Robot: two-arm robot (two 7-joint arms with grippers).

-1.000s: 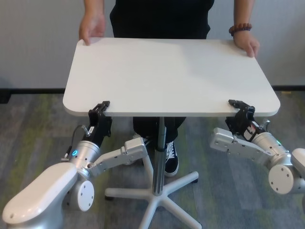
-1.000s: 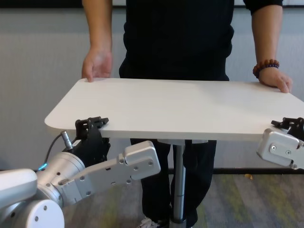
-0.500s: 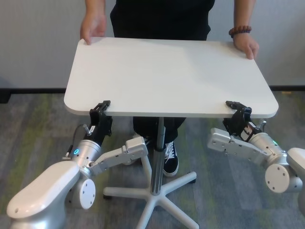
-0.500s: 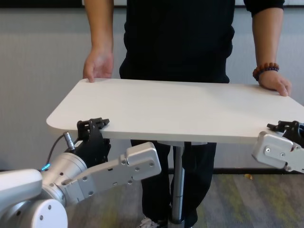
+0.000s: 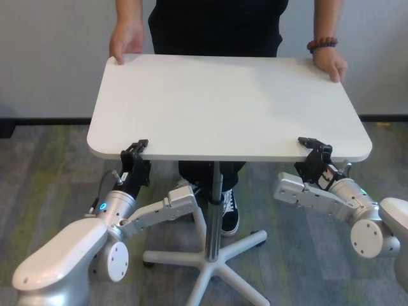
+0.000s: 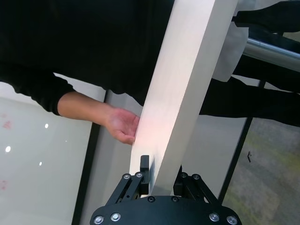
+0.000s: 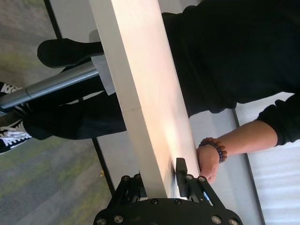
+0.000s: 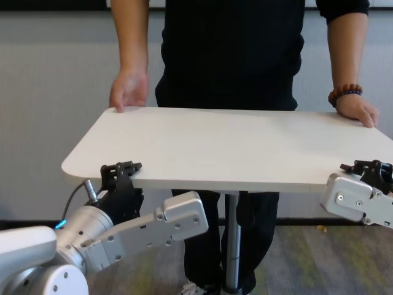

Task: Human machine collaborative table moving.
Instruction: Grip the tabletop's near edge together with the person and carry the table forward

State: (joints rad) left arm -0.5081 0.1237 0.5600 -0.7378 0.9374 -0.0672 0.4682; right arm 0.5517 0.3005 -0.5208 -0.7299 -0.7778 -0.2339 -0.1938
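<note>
The white table (image 5: 229, 102) stands in front of me on its silver pedestal leg (image 5: 215, 204). My left gripper (image 5: 135, 153) is shut on the near edge by the left corner, as the left wrist view (image 6: 161, 180) and the chest view (image 8: 121, 172) also show. My right gripper (image 5: 313, 148) is shut on the near edge by the right corner, as its wrist view (image 7: 159, 185) shows. The human (image 5: 217, 25), in a black shirt, holds the far edge with both hands. A beaded bracelet (image 5: 320, 44) is on the wrist at the right.
The table's star-shaped base (image 5: 210, 261) rests on grey carpet between my arms. The person's shoe (image 5: 228, 213) is beside the leg. A grey wall with a dark baseboard (image 5: 38, 121) runs behind the person.
The table, the person's hands and both grippers have shifted slightly lower in the head and chest views. My right gripper has drifted a little to the left. Both grips are unchanged.
</note>
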